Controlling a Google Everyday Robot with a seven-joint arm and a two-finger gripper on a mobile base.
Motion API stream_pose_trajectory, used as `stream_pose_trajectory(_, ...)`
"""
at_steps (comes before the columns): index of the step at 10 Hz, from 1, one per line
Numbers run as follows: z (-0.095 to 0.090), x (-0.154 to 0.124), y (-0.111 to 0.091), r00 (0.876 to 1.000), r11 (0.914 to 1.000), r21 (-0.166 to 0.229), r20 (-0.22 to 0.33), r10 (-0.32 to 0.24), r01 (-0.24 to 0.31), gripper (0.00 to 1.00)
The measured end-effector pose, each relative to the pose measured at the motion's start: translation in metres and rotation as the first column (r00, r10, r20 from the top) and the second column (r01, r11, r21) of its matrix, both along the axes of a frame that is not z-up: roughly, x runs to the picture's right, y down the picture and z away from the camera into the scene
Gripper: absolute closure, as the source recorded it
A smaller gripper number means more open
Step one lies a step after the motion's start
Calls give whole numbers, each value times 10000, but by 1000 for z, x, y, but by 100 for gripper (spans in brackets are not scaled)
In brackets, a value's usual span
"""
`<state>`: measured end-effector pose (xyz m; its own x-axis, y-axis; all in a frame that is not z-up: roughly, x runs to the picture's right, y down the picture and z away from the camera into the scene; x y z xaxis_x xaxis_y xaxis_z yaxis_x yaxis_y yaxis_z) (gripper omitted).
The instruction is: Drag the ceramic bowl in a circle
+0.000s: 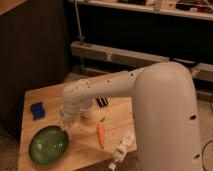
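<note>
Now | gripper (65, 122) by ceramic bowl (47, 146) rim | its state: cannot tell

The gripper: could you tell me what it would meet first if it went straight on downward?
Probably the upper right rim of the ceramic bowl, which the gripper hangs over; depth is unclear, so possibly the table beside it.

White arm (120, 82) stretched left, pincer (65, 120) low at its end.
Bulky shoulder link (167, 115) fills the right side; forearm (107, 87) runs left to a rounded wrist (76, 97) that bends down; pincer hangs under the wrist, pointing downward.
</note>
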<state>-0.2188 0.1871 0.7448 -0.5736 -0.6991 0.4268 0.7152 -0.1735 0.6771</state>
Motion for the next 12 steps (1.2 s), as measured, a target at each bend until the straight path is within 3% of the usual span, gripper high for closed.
stream_pose_trajectory(3, 6, 2, 4, 10000, 9999, 154, 1, 8, -8, 40)
stream_pose_trajectory(12, 27, -4, 30, 9990, 9991, -45, -181, -412, 411, 40)
